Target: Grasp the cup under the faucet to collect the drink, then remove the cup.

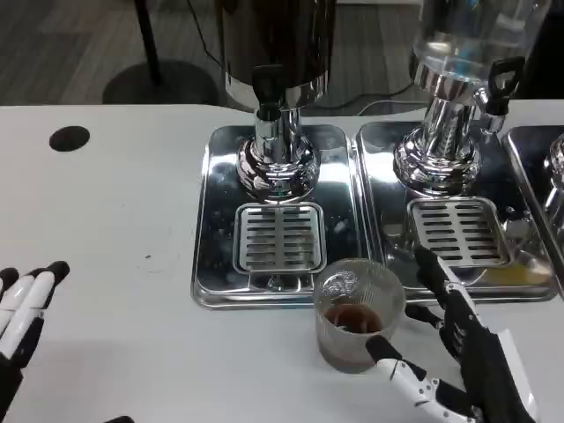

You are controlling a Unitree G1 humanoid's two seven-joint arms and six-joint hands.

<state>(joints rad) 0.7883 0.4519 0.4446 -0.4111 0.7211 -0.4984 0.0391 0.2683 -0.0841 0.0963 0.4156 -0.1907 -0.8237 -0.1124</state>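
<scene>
A clear plastic cup with a little brown drink in its bottom stands upright on the white table, just in front of the left steel tray. The dark dispenser's faucet sits behind it, above the slotted drip grate, and nothing stands on that grate. My right hand is right of the cup with its fingers spread; its thumb tip reaches the cup's lower right side, and the other fingers are clear of the wall. My left hand hovers at the lower left with straight fingers, holding nothing.
A second dispenser with a clear tank stands on its own tray to the right, with a grate just behind my right fingers. Part of a third tray shows at the right edge. A black round cap sits in the tabletop at far left.
</scene>
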